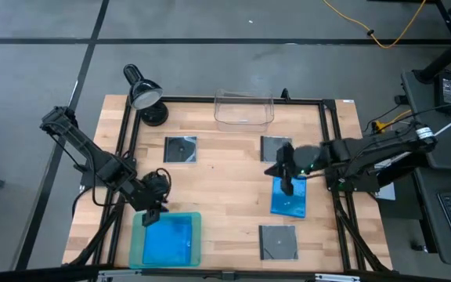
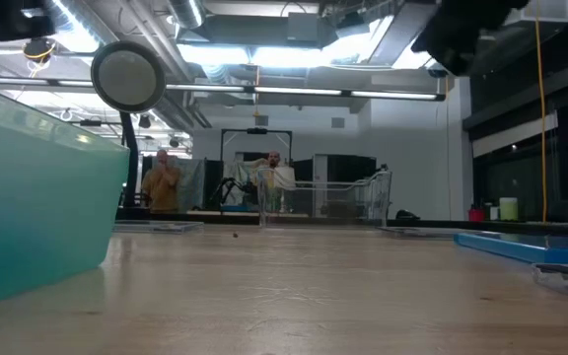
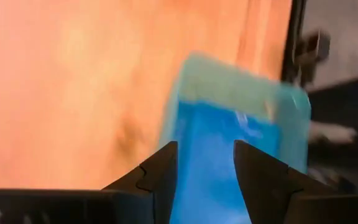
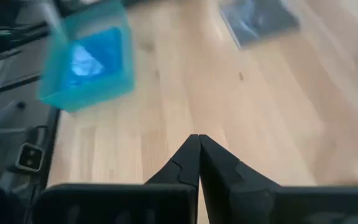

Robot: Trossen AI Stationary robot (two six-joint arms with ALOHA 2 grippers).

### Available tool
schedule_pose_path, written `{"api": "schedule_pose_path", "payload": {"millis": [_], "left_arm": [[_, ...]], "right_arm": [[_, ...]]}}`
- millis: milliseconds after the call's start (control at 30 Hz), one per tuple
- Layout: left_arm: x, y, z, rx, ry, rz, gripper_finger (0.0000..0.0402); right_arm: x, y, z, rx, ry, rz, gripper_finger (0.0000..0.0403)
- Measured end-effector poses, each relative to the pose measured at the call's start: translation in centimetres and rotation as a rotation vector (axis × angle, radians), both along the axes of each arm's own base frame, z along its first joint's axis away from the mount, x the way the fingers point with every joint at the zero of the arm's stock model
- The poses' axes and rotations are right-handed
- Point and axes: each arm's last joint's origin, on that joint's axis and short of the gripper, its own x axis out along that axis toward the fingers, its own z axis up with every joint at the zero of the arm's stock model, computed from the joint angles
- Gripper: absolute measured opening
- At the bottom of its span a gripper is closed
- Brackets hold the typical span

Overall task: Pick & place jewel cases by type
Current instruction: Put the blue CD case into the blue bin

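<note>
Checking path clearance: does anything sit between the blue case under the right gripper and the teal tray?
Nothing visible does. Bare wood lies between the blue jewel case below the right gripper and the teal tray. The left gripper hovers at the tray's far edge, its fingers apart.

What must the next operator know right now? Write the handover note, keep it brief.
Left gripper: open, holding nothing, above the edge of the teal tray.
Right gripper: shut, holding nothing, over the loose blue case on the table.
Done: tray blue cases are in; count unclear.
Left: the loose blue case and three grey cases on the table; none shows in the clear bin.
</note>
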Motion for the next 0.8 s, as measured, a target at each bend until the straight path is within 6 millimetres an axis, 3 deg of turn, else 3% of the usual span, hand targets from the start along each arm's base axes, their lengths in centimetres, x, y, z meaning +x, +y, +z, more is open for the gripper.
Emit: {"api": "schedule_pose_path", "payload": {"millis": [167, 333, 567, 667, 800], "left_arm": [[0.8, -0.2, 1.2, 0.235, -0.27, -0.003, 0.0147], [1.8, -0.3, 2.7, 0.418, -0.481, 0.0, 0.0147], [3.3, 1.3, 4.0, 0.512, -0.588, 0.159, 0.0147], [3.8, 2.2, 4.1, 0.528, -0.584, 0.196, 0.0147], [4.4, 2.8, 4.4, 0.484, -0.609, 0.206, 0.0147]], "right_arm": [[-0.6, 1.0, -2.4, 0.123, 0.202, -0.268, 0.0012], [-2.5, 1.4, -4.6, 0.191, 0.488, -0.491, 0.0012], [-4.5, 1.8, -6.2, 0.1, 0.802, -0.532, 0.0012], [-4.6, 1.9, -7.0, 0.068, 0.837, -0.516, 0.0012], [-5.0, 2.0, -9.6, 0.134, 0.867, -0.453, 0.0012]]}}
